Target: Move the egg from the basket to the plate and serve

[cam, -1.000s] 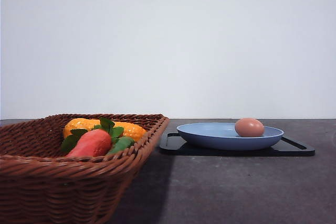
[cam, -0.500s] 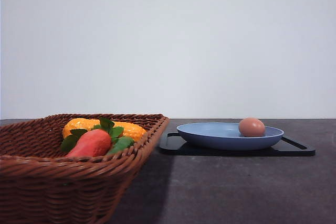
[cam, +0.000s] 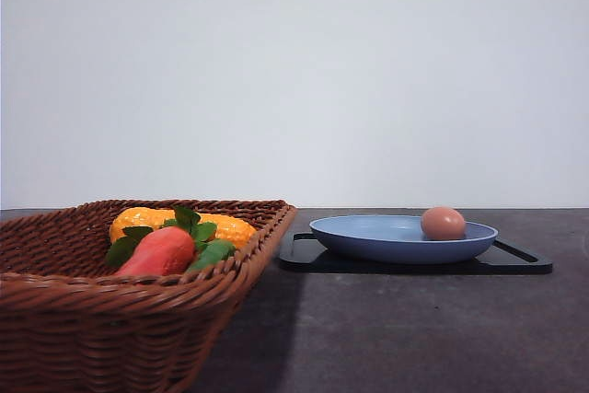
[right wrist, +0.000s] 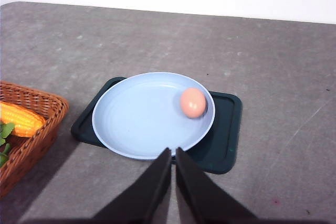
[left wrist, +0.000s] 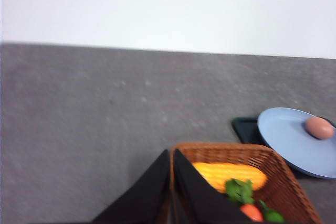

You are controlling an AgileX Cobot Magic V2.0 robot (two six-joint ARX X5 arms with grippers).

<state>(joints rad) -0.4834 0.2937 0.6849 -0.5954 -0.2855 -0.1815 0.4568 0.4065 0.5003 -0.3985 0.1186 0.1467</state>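
The egg (cam: 443,223) is lying in the plate (cam: 368,236), against the plate's right-hand rim as the front view shows it. The plate is sitting on a black tray (cam: 515,262), which is resting on the dark grey table (cam: 414,329).

Right gripper (right wrist: 173,157): the two black fingers are meeting at their tips with only a hairline gap between them, and nothing is being held. The gripper is hanging above the near edge of the plate. The egg (right wrist: 193,102) is lying beyond the fingertips, apart from them, close to the plate's (right wrist: 136,119) far rim. The tray (right wrist: 226,140) is showing around the plate on both sides of the jaws.

Left gripper (left wrist: 171,156): its fingers are likewise pressing together and carrying nothing. It is hovering over the rim of the basket (left wrist: 273,166). An ear of corn (left wrist: 228,174) and a carrot-like vegetable (left wrist: 252,212) with green leaves (left wrist: 239,190) are lying in the basket just beside the fingers. The plate (left wrist: 289,140) and the egg (left wrist: 319,127) are sitting well beyond the basket, away from these jaws.

In the front view the basket (cam: 92,319) is standing to the left of the tray, not touching it.
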